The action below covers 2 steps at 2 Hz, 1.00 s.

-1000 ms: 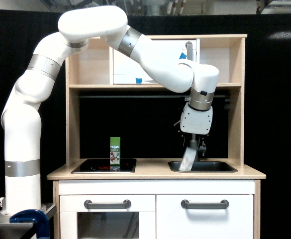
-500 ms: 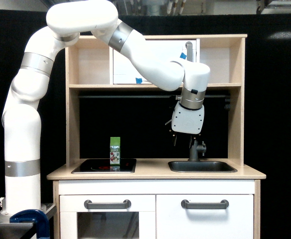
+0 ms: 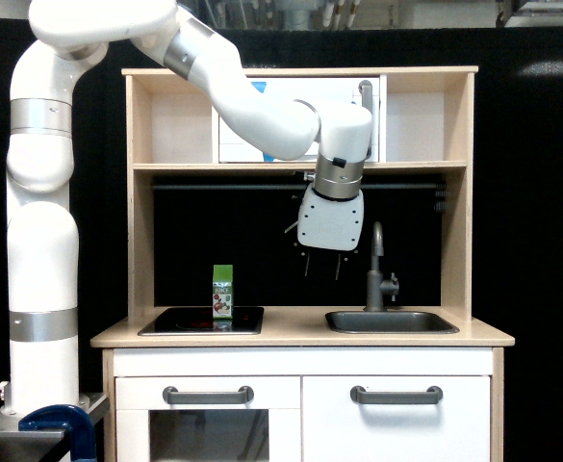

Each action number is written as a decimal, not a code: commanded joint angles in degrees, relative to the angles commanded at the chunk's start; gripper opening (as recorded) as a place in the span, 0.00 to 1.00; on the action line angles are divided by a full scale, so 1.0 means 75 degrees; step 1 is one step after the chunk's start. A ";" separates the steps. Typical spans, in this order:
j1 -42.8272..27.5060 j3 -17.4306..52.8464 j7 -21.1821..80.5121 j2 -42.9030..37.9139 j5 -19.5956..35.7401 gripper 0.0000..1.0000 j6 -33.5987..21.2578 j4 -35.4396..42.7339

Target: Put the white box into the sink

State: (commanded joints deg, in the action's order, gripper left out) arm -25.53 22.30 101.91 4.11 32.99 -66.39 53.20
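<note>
Exterior view: tool [image 3: 321, 268] open and empty, best lifted clear of shallow dark grey metal sink [image 3: 392, 322], white box unseen.

arm arched high, wrist angled down — gripper [image 3: 321, 264] hanging with jaws apart, empty.

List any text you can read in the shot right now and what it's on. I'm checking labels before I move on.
"JUICE": on a pale band across the front of the green carton standing on the black stovetop panel; small, so the reading is only likely.
The picture below that word is too small to make out.
No other text shows on the arm, gripper, shelves or sink.
</note>
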 joint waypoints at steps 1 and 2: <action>0.0547 0.0321 0.0659 0.0450 -0.0388 1.00 -0.0138 -0.0635; 0.0590 0.0235 0.0625 0.0549 -0.0399 1.00 -0.0081 -0.0761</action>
